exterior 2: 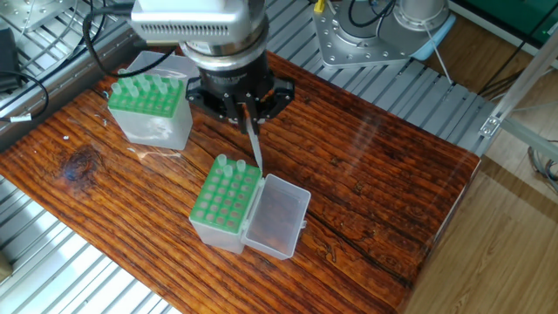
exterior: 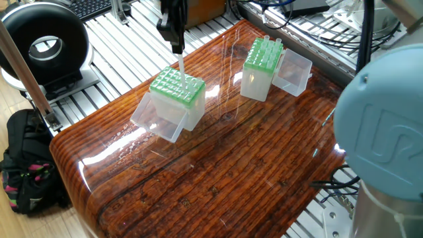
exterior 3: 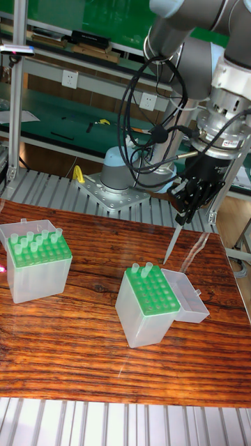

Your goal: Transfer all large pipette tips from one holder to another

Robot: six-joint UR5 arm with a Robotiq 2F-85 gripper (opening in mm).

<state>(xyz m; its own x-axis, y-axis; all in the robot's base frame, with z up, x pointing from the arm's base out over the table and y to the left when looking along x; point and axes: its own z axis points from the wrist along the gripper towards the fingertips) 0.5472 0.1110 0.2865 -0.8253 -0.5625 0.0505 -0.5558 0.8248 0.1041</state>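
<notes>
Tall fixed view shows the gripper (exterior 3: 183,218) clamped on a tip (exterior 3: 170,249), lifted clear of the near box (exterior 3: 146,304); next, carry it to the far box (exterior 3: 36,260).

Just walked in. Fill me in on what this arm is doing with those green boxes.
The gripper is shut on one large pipette tip, holding it in the air above the near green-topped box, whose clear lid hangs open. Three tips stand in that box. The other box, further along the wooden table, holds more tips.
</notes>
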